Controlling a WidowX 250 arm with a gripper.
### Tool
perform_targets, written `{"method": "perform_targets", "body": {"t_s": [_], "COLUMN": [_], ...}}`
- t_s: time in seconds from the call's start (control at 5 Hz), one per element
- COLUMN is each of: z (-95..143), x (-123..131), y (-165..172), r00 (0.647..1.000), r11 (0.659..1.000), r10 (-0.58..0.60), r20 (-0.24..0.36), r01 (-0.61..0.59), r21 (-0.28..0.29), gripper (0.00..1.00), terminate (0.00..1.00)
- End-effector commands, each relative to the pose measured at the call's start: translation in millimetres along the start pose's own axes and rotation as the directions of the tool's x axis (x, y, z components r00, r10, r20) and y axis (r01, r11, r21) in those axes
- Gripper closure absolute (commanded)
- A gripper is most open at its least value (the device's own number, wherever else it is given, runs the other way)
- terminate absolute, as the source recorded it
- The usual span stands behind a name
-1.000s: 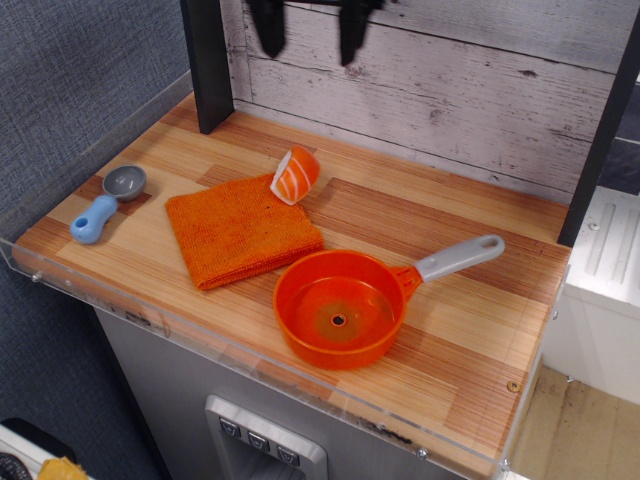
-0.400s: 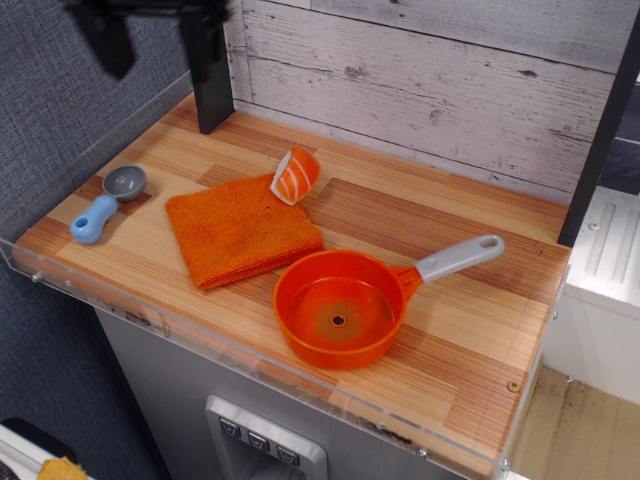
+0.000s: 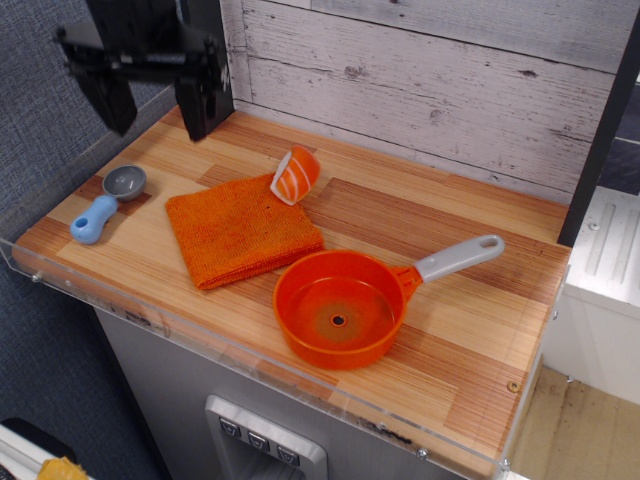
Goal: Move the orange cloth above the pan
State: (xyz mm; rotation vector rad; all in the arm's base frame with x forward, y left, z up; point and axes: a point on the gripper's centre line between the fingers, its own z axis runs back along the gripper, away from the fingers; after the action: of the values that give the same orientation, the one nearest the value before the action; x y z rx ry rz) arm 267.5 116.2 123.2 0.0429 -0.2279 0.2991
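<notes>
**A:** Starting at the left edge of the tabletop point(image 3: 470, 330), what's there?

**B:** A small grey-and-blue scoop point(image 3: 106, 203), close to that edge. Next to the right comes the orange cloth point(image 3: 243, 229), folded flat and roughly square, lying left of the middle. A striped toy point(image 3: 295, 174) leans at its back right corner, touching or nearly so. The pan point(image 3: 340, 308) sits toward the front edge, its rim just beside the cloth's front right corner, grey handle pointing to the right edge.

**A:** How will the cloth handle?

**B:** I'd judge it light, soft and floppy, with a fuzzy grip-friendly surface. Nothing fragile. It will likely sag or unfold when lifted, so a pinch near the left edge or a free corner, away from the toy and pan, looks safest.

**A:** And the arm?

**B:** The gripper point(image 3: 158, 112) hangs above the back left corner, fingers point(image 3: 193, 100) pointing straight down, spread wide with nothing between them. It's apart from the cloth, up and to the left of it.

**A:** So the task?

**B:** Not yet begun, I'd say; the cloth lies untouched.
</notes>
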Motion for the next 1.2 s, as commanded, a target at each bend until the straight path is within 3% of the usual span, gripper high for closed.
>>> {"method": "perform_targets", "body": {"t_s": [0.0,0.6,1.0], "z": [-27,-74,-105], "x": [7,6,16], "y": [-12,-30,-24], "r00": [1.0,0.993,0.989], "r11": [1.0,0.999,0.997], "r10": [-0.011,-0.037,-0.059], "r20": [-0.01,-0.11,-0.137], "r01": [0.011,0.041,0.066], "r21": [0.026,0.028,0.046], "gripper": [0.0,0.0,0.0], "terminate": [0.0,0.0,0.0]}}
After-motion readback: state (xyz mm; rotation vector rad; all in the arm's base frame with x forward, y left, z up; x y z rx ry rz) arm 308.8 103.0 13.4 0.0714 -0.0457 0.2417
